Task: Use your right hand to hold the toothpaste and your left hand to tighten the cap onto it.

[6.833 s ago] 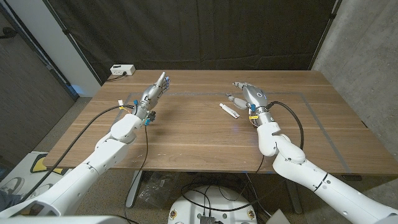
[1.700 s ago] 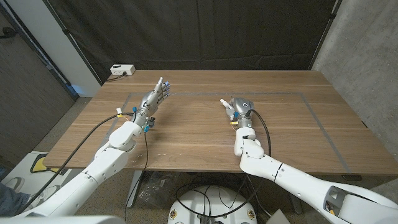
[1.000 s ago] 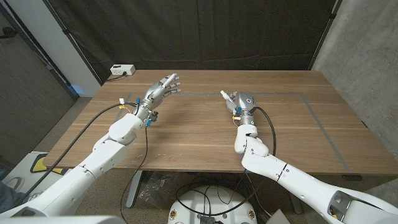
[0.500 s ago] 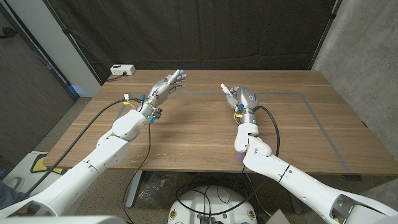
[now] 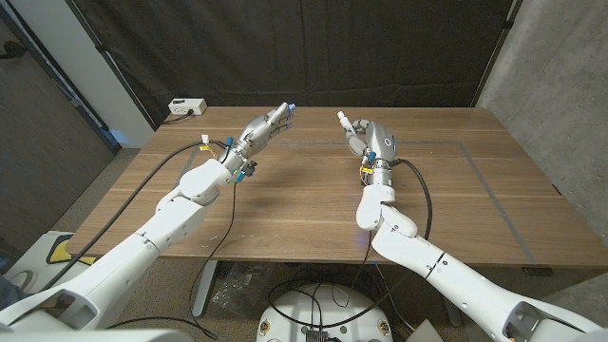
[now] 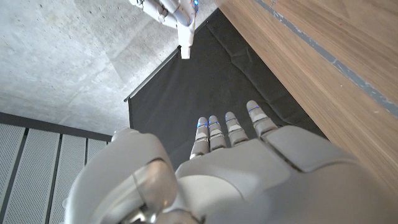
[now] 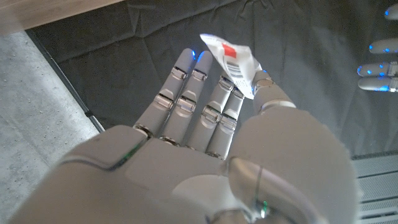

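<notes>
Toothpaste [image 5: 343, 121] held up in right hand [image 5: 365, 141] fingers; left hand [image 5: 263, 130] fingers released, apart from it; cap tightening outstanding.

A wooden counter [image 5: 285, 204] marked with a thin taped rectangle [image 5: 494, 195] stands before a black curtain [image 5: 313, 47]. A rough concrete wall [image 5: 560, 76] rises on the right, a grey panelled wall [image 5: 38, 142] on the left. A white power strip [image 5: 187, 106] sits at the counter's far left corner.
</notes>
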### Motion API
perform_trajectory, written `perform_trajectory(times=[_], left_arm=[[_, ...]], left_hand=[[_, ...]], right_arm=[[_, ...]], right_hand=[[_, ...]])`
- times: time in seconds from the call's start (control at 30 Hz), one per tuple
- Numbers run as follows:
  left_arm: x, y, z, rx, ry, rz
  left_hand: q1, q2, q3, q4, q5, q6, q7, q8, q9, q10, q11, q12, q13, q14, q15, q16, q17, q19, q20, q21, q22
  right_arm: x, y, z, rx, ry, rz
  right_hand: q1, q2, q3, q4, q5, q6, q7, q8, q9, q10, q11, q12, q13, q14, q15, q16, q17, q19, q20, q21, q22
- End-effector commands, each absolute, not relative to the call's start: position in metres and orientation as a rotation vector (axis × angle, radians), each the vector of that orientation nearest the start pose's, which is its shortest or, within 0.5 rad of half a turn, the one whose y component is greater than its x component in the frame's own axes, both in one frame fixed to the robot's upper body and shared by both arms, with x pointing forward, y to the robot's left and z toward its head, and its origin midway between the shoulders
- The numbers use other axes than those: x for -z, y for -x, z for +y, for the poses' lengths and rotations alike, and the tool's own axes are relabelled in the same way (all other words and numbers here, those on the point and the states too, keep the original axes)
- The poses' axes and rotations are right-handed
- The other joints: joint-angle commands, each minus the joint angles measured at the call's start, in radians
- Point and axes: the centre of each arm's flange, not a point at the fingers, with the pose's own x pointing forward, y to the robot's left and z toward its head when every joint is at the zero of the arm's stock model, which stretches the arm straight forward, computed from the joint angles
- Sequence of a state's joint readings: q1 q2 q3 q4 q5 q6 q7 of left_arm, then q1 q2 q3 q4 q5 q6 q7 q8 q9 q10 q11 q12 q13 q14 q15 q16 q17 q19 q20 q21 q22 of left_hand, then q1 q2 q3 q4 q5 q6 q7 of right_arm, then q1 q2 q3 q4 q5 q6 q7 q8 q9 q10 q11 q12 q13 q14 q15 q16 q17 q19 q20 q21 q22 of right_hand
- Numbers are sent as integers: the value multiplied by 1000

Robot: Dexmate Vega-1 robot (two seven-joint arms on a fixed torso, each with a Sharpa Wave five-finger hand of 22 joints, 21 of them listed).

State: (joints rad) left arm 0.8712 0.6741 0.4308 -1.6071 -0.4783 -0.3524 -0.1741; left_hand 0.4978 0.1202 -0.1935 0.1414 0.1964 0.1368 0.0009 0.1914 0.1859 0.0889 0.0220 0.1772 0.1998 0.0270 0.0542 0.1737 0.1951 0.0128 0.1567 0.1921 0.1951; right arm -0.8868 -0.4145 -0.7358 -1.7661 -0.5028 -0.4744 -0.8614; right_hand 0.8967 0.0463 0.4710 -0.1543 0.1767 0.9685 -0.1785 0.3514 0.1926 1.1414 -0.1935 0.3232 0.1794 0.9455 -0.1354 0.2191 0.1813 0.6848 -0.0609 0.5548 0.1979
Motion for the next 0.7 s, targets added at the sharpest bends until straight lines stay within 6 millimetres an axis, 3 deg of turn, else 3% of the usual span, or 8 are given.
perform_trajectory(times=[0.03, 0.4, 0.7], left_arm=[[-40, -581, 198, 631, -404, -824], [-52, -589, 172, 749, -409, -837], [-54, -589, 165, 774, -416, -844]], left_hand=[[-25, -8, -18, 0, 9, -19, 7, -5, 3, -38, 4, 2, 1, -46, 12, -3, 0, -35, 2, -3, 2], [-43, -13, -32, 2, 14, -35, 9, -5, 2, -99, 16, 1, 0, -100, 15, -1, 0, -90, -7, -7, 3], [-51, -16, -38, 1, 17, -54, 18, -8, 2, -121, 20, 4, -1, -128, 20, -1, 0, -112, -15, -6, 3]], right_arm=[[17, -549, -119, 566, 730, -879], [26, -550, -116, 578, 708, -885], [31, -547, -116, 589, 703, -889]], right_hand=[[5, 7, 8, 2, 0, 19, -7, 5, 6, 11, -2, -2, 3, 15, -72, -5, 3, -6, -76, 6, 1], [5, 10, 10, 3, -1, 23, -6, 3, 6, 15, -4, -6, 3, 20, -71, -8, 3, -8, -78, 8, 1], [7, 9, 13, 2, -1, 27, -5, 2, 6, 22, 1, -8, 3, 23, -72, -11, 2, -9, -79, 10, 1]])
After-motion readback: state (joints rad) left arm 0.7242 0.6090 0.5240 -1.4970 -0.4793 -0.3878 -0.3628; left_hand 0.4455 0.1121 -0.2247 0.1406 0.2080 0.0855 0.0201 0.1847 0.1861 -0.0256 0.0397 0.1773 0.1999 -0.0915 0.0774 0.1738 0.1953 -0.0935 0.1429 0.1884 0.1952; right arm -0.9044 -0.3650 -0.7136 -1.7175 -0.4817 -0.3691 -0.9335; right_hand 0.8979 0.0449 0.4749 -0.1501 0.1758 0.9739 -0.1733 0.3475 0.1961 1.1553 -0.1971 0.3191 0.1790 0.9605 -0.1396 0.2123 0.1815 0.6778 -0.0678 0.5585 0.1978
